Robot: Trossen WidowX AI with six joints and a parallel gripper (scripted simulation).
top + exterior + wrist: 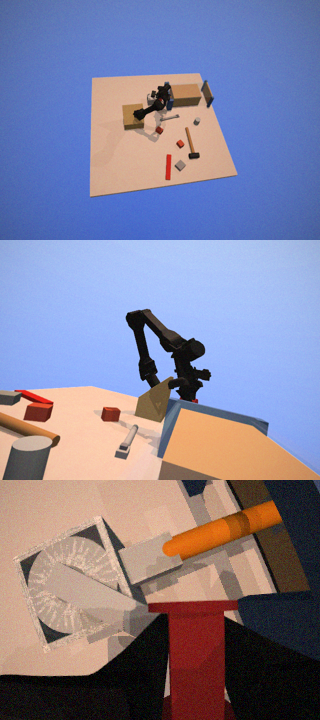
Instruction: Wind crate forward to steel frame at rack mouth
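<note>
My gripper (160, 99) (188, 398) (187, 620) is shut on the red grip of the winch handle. The handle's grey crank arm (92, 592) reaches over the round top of the winch (150, 99) (37, 620); its far end covers the hole, so the key's seating is hidden. An orange rod (210, 534) runs from the winch side toward the blue steel frame (169, 103) (206, 408) (275, 617). The tan crate (185, 90) (219, 444) sits flat, close behind the frame; I cannot tell whether they touch. The clear panels are not distinguishable.
A wooden block (133, 113) (152, 405) stands beneath the arm. A grey metal tool (169, 118) (130, 436) lies before the rack. Also present are red blocks (159, 130) (180, 143), a grey cylinder (196, 121), a mallet (189, 140), a red bar (168, 167) and a grey block (180, 165).
</note>
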